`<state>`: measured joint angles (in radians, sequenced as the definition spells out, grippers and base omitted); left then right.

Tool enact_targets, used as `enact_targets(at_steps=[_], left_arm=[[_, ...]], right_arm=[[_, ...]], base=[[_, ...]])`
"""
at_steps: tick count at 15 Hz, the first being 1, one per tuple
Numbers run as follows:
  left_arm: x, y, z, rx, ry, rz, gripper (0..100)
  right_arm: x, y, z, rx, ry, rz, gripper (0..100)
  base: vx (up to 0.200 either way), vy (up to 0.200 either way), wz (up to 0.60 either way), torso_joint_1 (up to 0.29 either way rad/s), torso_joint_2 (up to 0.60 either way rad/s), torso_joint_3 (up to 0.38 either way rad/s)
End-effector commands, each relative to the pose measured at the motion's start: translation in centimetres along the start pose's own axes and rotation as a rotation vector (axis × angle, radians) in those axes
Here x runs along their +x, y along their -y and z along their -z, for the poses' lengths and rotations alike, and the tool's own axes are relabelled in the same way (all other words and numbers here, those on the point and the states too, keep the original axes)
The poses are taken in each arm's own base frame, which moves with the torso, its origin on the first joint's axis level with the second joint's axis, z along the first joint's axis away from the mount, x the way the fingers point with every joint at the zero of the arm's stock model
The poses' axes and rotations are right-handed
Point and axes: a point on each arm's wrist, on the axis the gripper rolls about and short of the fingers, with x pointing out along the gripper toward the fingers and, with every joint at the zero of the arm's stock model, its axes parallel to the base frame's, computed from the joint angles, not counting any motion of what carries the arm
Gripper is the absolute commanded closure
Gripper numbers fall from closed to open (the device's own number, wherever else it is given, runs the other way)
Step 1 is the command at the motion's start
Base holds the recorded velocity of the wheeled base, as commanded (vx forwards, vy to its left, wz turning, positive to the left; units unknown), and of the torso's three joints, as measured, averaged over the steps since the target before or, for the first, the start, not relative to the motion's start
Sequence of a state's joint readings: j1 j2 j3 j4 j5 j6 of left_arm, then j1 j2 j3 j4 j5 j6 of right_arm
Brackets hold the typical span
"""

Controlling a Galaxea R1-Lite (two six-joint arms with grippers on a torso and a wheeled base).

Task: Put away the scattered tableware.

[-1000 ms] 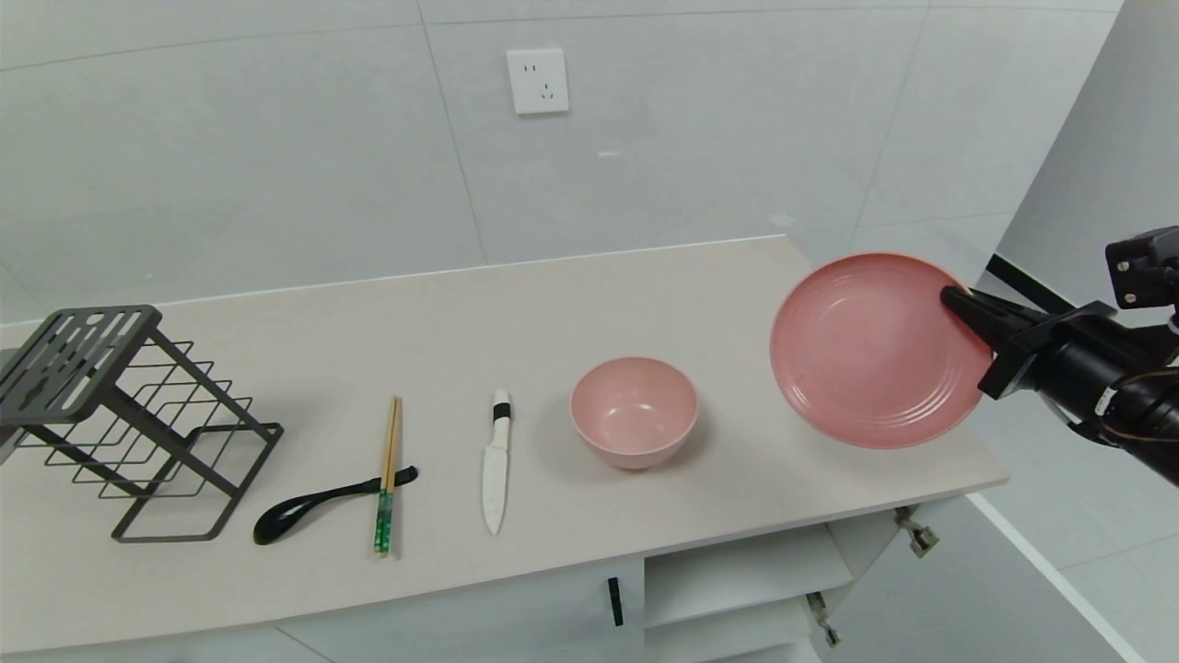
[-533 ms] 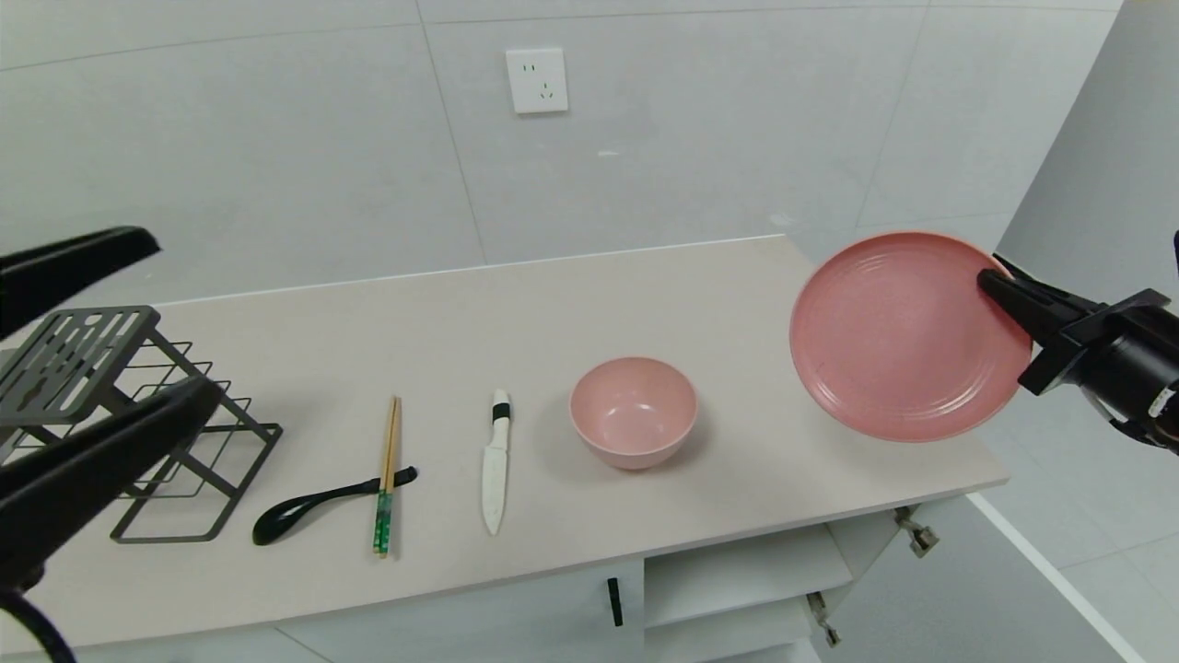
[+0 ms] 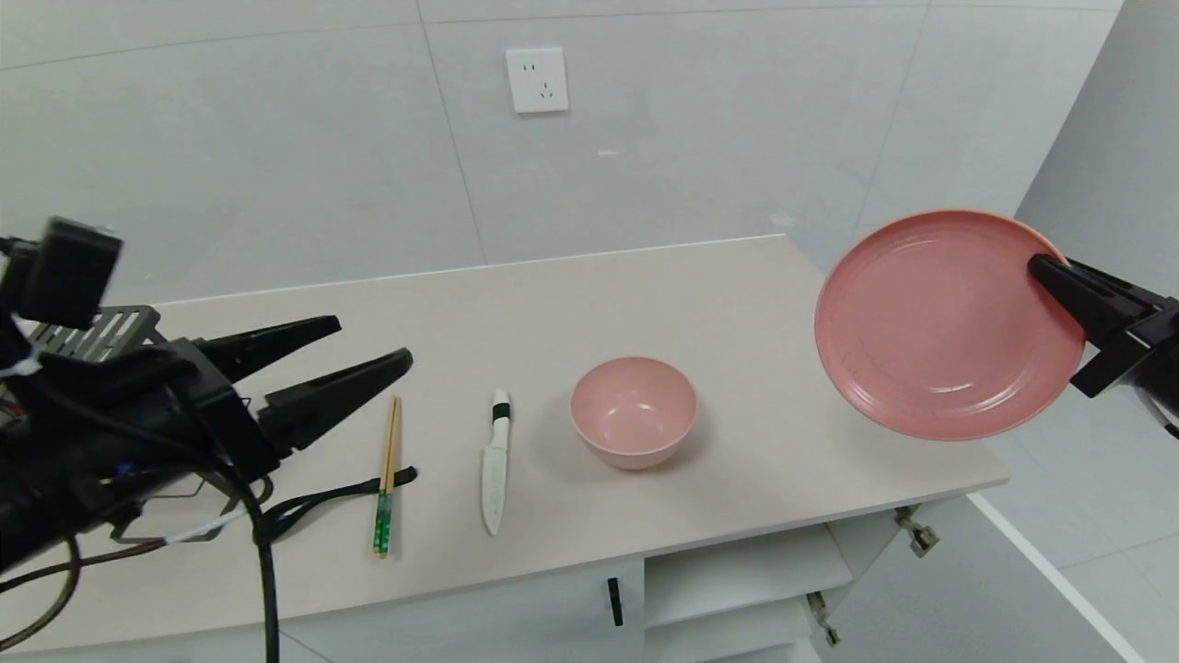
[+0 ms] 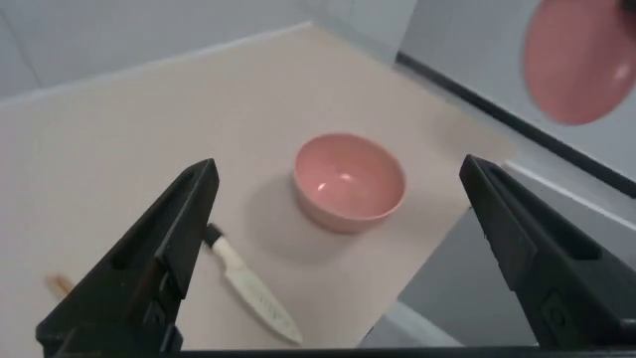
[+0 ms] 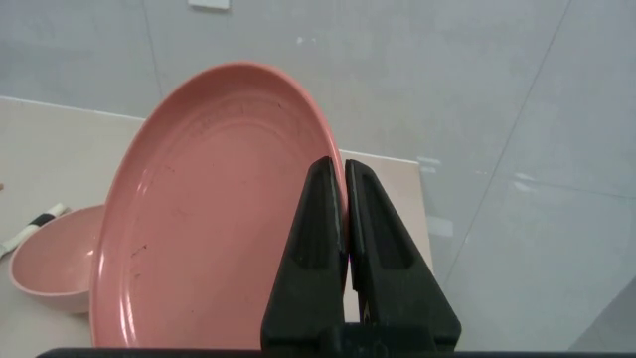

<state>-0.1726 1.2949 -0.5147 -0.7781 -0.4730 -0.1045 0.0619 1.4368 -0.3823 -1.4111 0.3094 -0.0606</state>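
The right end effector (image 3: 1041,266) pinches the pink plate (image 3: 939,322) by its rim, tilted in the air beyond the right edge of the worktop (image 3: 553,295). It looks light, stiff and slick, so a rim pinch may let it pivot. The left end effector (image 3: 373,339) gapes wide.

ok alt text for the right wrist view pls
The right gripper is clamped on the rim of a pink plate, holding it tilted in the air. Beyond it, a pink bowl and the end of a knife rest on a beige counter.
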Motion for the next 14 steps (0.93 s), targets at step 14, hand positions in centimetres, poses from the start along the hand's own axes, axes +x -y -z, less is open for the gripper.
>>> enact_targets(at_steps=[14], left_arm=[[14.7,0.1,7.1,-0.087,-0.41,-0.13,0]], right_arm=[[-0.1,0.0,0.2,0.002,-0.005,-0.007,100]], base=[[0.0,0.0,0.0,0.0,0.0,0.0]])
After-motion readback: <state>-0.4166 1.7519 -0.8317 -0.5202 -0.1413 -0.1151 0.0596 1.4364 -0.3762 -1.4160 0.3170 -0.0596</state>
